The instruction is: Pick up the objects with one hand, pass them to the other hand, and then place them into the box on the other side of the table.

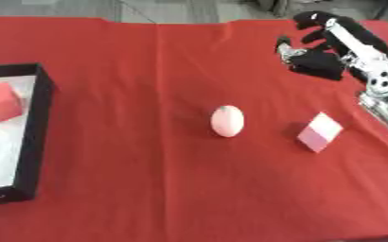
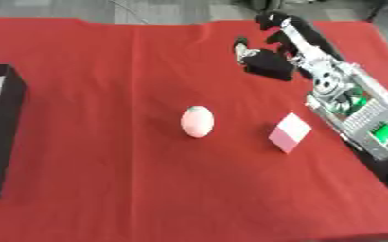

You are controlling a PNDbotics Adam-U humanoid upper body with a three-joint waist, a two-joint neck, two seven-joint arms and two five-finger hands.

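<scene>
A pale pink ball (image 1: 227, 121) lies on the red tablecloth near the middle. To its right sits a small cube (image 1: 320, 132) with a white top and pink sides. My right hand (image 1: 317, 59) hovers over the far right of the table, well beyond the cube, with relaxed fingers and nothing in it. The black-walled box (image 1: 41, 118) with a white floor stands at the left edge, and a red cube (image 1: 2, 101) rests inside it. My left hand shows in neither view.
The red cloth (image 2: 106, 179) covers the whole table, with a crease running from the far edge toward the middle. My right forearm (image 2: 355, 113), silver with a green board, runs along the right edge near the cube.
</scene>
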